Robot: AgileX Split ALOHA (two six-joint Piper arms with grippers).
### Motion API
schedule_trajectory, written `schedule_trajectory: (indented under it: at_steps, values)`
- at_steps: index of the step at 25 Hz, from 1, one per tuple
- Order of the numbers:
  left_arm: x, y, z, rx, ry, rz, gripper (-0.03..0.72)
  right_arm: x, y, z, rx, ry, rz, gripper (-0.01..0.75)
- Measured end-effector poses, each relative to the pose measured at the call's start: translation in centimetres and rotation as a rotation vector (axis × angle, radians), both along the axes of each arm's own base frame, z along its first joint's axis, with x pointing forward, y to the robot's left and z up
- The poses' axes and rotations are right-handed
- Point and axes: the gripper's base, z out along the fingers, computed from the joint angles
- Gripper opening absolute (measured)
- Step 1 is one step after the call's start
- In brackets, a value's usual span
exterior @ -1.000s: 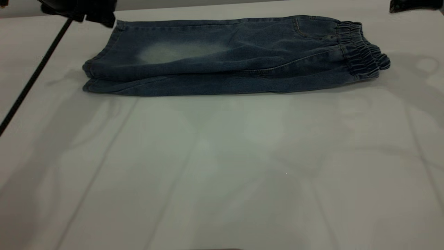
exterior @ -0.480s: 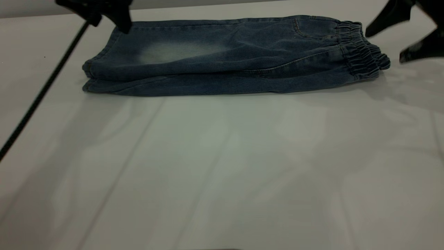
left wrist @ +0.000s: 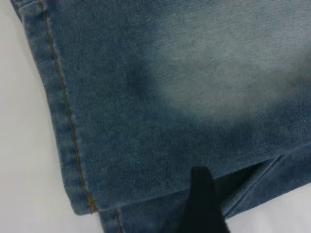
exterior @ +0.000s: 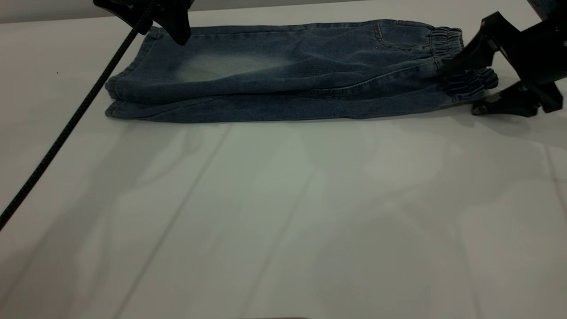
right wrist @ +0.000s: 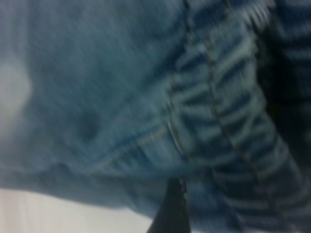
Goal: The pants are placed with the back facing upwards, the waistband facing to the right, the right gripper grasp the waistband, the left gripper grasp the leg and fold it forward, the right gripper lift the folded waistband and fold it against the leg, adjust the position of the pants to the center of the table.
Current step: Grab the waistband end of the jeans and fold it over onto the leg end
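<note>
Exterior view: the short blue denim pants (exterior: 292, 71) with a faded pale patch lie folded lengthwise, one leg over the other, on the far half of the smooth white surface (exterior: 283, 212). The stitched leg hems point to the left, and the gathered, darker blue elastic waistband (exterior: 465, 66) points to the right. A back pocket with tan stitching shows near the waistband.

The black right gripper (exterior: 465, 86) is at the waistband with its jaws spread wide. One finger lies across the top of the ruched band, and the other sits low on the surface just beside the band's near corner. Nothing is clamped between them.

The black left gripper (exterior: 175, 26) hangs over the far hem corner of the top leg. A thin black cable (exterior: 66, 128) runs down from it toward the near left. Its jaws are spread.

Left wrist view: one dark fingertip (left wrist: 201, 204) sits at the edge of the upper denim layer, with the hem and its tan stitch line alongside.

Right wrist view: the ruched band runs down the right part of the picture, blurred, with a dark fingertip (right wrist: 172, 213) below it.
</note>
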Motion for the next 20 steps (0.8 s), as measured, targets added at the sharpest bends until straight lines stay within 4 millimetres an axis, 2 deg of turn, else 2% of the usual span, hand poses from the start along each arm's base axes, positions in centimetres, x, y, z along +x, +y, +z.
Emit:
schedule_trajectory:
  at_steps: [5, 7, 9, 11, 13, 14, 16, 20]
  values:
    - [0.1, -0.1, 0.0, -0.023, -0.002, 0.013, 0.497, 0.7, 0.0, -0.6, 0.033, -0.075, -0.037, 0.589]
    - [0.1, -0.2, -0.4, -0.04, 0.007, 0.025, 0.497, 0.7, 0.0, -0.8, 0.034, -0.079, -0.036, 0.563]
    - [0.2, -0.4, -1.2, -0.061, 0.021, 0.04, 0.497, 0.8, 0.0, -1.0, 0.034, -0.075, -0.044, 0.484]
    - [0.3, -0.5, -2.1, -0.078, 0.039, 0.057, 0.497, 0.7, -0.2, -1.3, 0.011, -0.065, -0.051, 0.359]
    - [0.4, -0.7, -3.1, -0.093, 0.063, 0.073, 0.497, 0.7, -0.3, -1.6, -0.01, -0.06, -0.053, 0.188]
    - [0.4, -0.7, -3.6, -0.097, 0.073, 0.078, 0.497, 0.8, -0.4, -1.7, -0.02, -0.062, -0.052, 0.126]
    - [0.5, -0.9, -4.2, -0.099, 0.073, 0.079, 0.497, 1.2, -0.5, -1.5, -0.031, -0.079, -0.042, 0.076]
    - [0.9, -2.1, -4.8, -0.113, 0.022, 0.058, 0.497, 1.7, -0.5, -0.5, -0.069, -0.116, 0.012, 0.074]
